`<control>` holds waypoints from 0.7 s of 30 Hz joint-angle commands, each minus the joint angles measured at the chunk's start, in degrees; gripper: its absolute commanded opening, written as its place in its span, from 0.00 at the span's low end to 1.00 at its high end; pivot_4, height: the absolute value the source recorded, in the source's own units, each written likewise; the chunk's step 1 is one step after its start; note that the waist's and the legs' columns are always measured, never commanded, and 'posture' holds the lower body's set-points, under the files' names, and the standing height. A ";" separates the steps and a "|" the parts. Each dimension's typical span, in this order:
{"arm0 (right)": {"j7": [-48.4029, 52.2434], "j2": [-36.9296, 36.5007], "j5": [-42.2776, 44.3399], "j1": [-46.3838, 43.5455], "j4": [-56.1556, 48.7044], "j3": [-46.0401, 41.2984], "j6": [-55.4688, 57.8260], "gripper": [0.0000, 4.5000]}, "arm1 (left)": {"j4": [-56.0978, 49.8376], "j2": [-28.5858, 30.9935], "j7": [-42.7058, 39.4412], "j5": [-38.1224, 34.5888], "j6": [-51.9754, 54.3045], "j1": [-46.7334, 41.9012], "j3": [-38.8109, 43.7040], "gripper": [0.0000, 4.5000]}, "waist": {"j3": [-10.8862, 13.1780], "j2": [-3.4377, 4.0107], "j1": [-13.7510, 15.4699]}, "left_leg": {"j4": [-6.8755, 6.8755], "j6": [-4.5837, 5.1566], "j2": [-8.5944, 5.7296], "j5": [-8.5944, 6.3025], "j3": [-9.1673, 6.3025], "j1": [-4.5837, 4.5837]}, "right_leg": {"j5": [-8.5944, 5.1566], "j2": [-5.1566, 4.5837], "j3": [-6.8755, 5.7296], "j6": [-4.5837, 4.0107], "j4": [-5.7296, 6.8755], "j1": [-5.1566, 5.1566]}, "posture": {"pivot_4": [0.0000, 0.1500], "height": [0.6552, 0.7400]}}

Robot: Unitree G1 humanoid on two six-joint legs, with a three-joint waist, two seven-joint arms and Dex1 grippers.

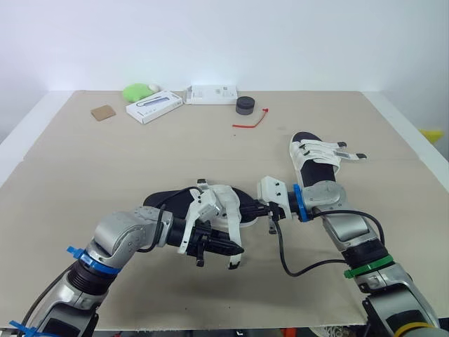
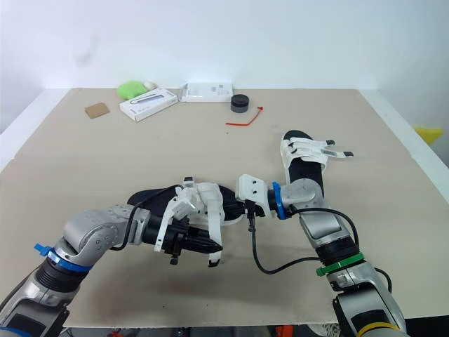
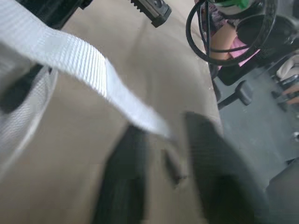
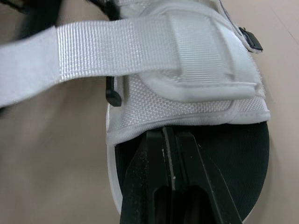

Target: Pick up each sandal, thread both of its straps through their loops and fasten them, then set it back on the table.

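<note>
Beige worktop [image 1: 84,182] under a white wall; one sandal [image 1: 165,200] lies near the middle of its front edge, between both arms. The left pincer [image 1: 217,263] is spread, and the loose strap [image 3: 79,65] ends just at its fingers. The right pincer [image 4: 170,135] is pressed together at the white upper's hem. My worry is that a late or skewed close lets the limp strap slip away, and that a tug then drags the barely steadied sandal. The other sandal [image 1: 316,158] lies toward the right edge.

My left tool [image 3: 163,128] reached rightward with its fingers apart, while my right tool [image 4: 170,136] pointed leftward toward it, fingers pressed together.
</note>
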 commanded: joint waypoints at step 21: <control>-0.26 -0.69 -1.08 -0.02 0.54 0.47 0.03 0.00 | 2.95 8.44 -10.27 -9.33 6.82 -10.35 10.05 0.01 | 0.01 0.00 -0.13 | -0.02 -0.02 0.02 -0.01 0.00 -0.09 | -0.04 0.02 0.01 0.02 -0.05 -0.06 | 1.00 1.00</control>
